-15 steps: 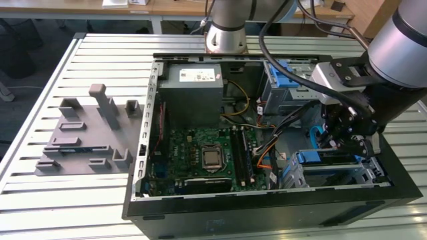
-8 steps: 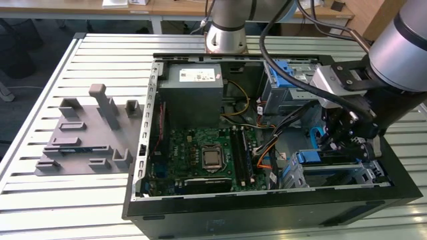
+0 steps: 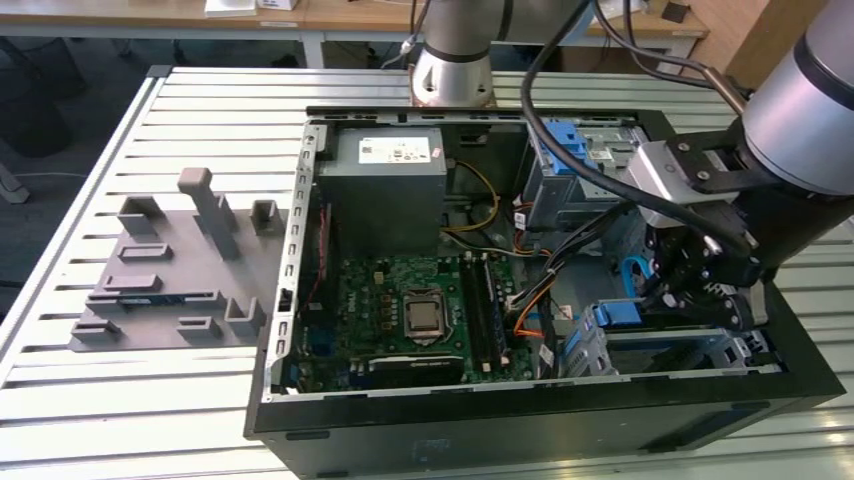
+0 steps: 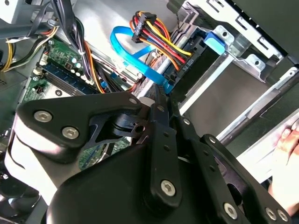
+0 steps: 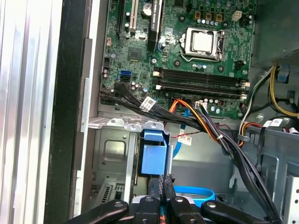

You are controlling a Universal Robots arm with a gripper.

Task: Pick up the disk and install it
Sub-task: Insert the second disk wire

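Gripper [image 5: 164,198] linkage hides most of the disk [image 5: 153,158] bay.

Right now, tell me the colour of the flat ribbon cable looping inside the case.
Light blue; the flat cable shows best in the second wrist view.

In the exterior view, the gripper [image 3: 697,290] is sunk into the open computer case [image 3: 320,260] at about three o'clock from the motherboard [image 3: 400,310], and whatever lies beneath it is screened by the arm's own bulk. The arm is cut off at the picture's two-o'clock corner. In both wrist views the fingers show beyond the black linkage [image 4: 154,154], and the jaws are nearly closed. The disk cannot be made out with certainty; a blue bracket [image 5: 153,156] is seen, its lower part covered. A hand [image 4: 287,149] is clipped at the three-o'clock edge.
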